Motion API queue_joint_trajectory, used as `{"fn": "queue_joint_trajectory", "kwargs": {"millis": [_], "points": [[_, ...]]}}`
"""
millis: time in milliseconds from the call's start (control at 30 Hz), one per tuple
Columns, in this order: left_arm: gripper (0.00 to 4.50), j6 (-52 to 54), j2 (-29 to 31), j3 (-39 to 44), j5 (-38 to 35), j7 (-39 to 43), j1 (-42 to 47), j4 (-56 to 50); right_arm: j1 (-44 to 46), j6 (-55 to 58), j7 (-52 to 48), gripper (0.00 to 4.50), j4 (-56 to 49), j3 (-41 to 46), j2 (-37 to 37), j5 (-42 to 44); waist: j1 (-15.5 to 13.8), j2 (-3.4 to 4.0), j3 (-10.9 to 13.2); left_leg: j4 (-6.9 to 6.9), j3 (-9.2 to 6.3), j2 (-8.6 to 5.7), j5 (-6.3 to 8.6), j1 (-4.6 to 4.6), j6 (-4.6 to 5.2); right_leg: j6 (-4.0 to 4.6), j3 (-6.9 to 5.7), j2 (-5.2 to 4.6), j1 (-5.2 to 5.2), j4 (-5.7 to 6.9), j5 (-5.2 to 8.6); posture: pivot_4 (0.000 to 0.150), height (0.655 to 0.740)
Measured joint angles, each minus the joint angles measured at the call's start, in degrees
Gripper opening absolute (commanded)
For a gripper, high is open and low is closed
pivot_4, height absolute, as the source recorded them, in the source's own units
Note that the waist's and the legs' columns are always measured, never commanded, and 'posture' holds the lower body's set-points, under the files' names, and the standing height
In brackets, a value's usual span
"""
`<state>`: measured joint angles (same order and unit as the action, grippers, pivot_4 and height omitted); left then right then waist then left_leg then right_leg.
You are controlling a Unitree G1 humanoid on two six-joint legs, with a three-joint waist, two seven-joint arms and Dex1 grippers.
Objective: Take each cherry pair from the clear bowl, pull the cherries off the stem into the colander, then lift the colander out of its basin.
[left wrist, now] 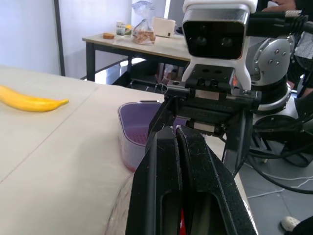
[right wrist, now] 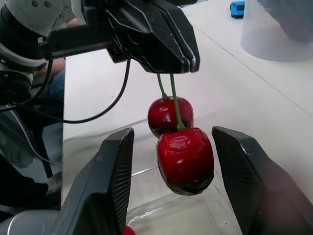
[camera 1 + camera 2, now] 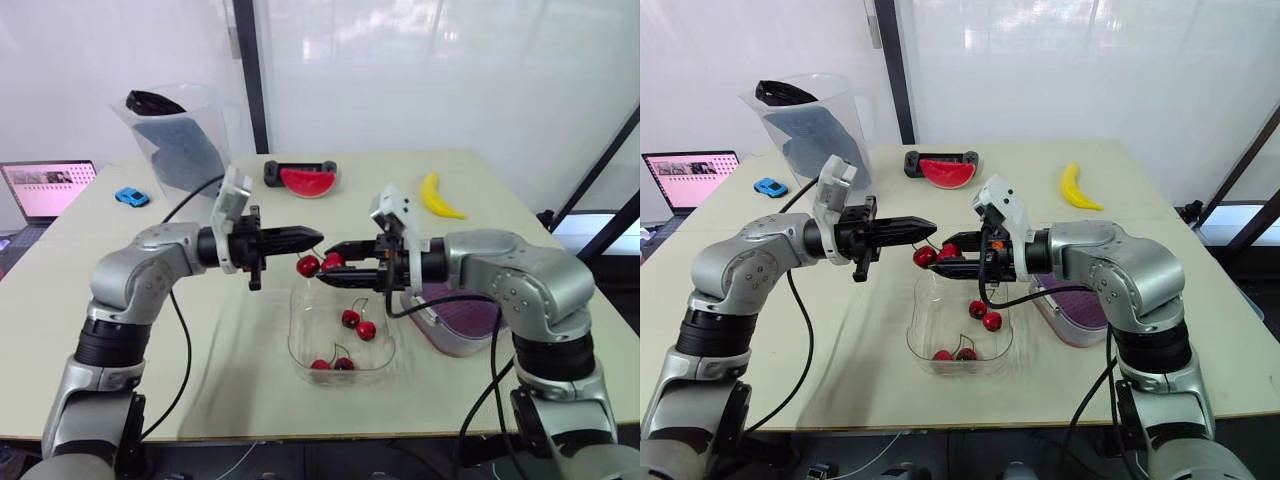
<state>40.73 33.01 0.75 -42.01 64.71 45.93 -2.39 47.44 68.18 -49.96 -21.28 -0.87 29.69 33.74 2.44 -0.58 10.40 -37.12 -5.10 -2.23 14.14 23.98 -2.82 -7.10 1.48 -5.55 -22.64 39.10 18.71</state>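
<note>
My left gripper is shut on the green stems of a cherry pair, which hangs above the clear bowl. In the right wrist view the left gripper pinches the stems from above, and the two red cherries dangle below it. My right gripper is open, one finger on each side of the nearer cherry with gaps showing. Two more cherry pairs lie in the bowl. The purple colander sits in its basin under my right forearm.
A watermelon slice and a banana lie at the back of the table. A clear pitcher, a blue toy car and a laptop are at the back left.
</note>
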Motion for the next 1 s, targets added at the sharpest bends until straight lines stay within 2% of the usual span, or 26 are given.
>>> {"fn": "queue_joint_trajectory", "kwargs": {"millis": [33, 533, 767, 1000], "points": [[0.00, -0.02, -0.10, 0.00, 0.19, -0.01, 0.01, 0.02, -0.08, -0.07, 0.24, 1.37, 0.24, -0.01, 0.04, 0.30, 0.00, 0.00, 0.00, 0.00, 0.00, 0.00, 0.00, 0.00, 0.00, 0.00, 0.00, 0.00, 0.00, 0.00, 0.00, 0.150, 0.7400], [0.00, 0.01, -1.23, -0.57, 0.80, -0.21, -0.34, -0.22, -1.31, -2.87, -0.90, 1.37, 0.28, -1.42, 5.86, 3.13, -0.07, -0.01, 0.00, -0.01, 0.00, 0.01, 0.01, 0.00, 0.01, 0.00, 0.00, 0.00, 0.02, -0.02, 0.00, 0.150, 0.7400], [0.00, 0.03, -0.50, 0.61, 0.68, -1.62, -2.94, -2.19, -9.06, -2.73, -3.22, 1.37, 1.13, 1.14, 14.13, 5.24, -0.20, -0.02, 0.01, -0.01, 0.02, 0.02, 0.02, 0.01, 0.04, 0.00, 0.01, 0.00, 0.03, -0.04, 0.00, 0.150, 0.7400], [0.00, 0.04, -0.70, 0.94, 0.05, -3.92, -3.84, -4.03, -11.07, -6.74, -6.94, 1.37, 4.30, 5.54, 23.79, 5.71, -0.45, -0.01, 0.03, -0.03, 0.09, 0.00, 0.03, 0.01, 0.07, -0.01, 0.01, -0.03, 0.07, -0.11, 0.01, 0.150, 0.7400]]}}
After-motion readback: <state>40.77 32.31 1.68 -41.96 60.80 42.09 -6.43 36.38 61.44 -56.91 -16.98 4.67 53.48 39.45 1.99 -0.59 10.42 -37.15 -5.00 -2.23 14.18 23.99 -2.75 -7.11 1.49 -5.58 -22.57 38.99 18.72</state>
